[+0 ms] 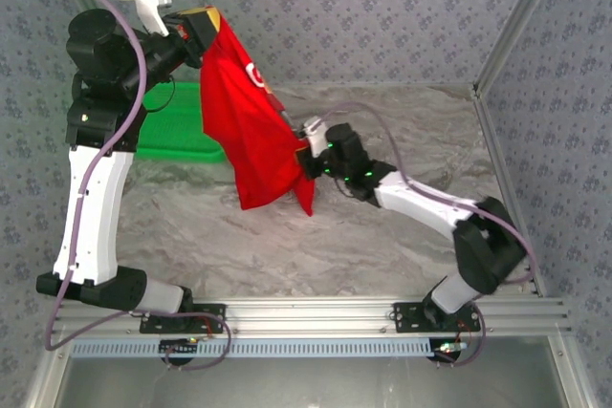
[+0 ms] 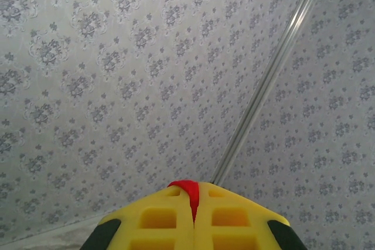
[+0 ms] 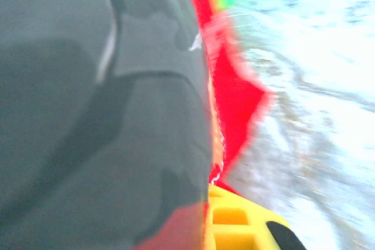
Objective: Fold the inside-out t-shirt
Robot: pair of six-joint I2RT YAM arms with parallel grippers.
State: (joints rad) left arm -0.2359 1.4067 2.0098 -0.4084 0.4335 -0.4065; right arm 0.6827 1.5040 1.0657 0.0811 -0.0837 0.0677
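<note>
a: what's around the work, and what gets in the way?

b: a green tray (image 1: 177, 136) sits at the back left of the marbled table (image 1: 402, 226), half hidden behind the hanging cloth and the raised left arm. patterned walls (image 1: 382, 7) close off the back and sides, with a metal post (image 1: 507, 35) in the right corner.

a: where's the inside-out t-shirt?

b: the inside-out t-shirt (image 1: 251, 126) hangs in the air in front of the tray, with a bit of print (image 1: 256, 74) showing near its top. whether its lower hem touches the table, i cannot tell.

a: and the claws?

b: the left claw (image 1: 199, 28) is up high, at the shirt's top edge. on its wrist view the yellow fingers (image 2: 158, 221) are pressed together with a slip of red cloth (image 2: 188, 191) pinched between them. the right claw (image 1: 308, 152) is lower, at the shirt's right edge, with its jaws together on the cloth. its own view is blurred, but red cloth (image 3: 234, 98) runs down to a yellow finger (image 3: 234, 221).
</note>
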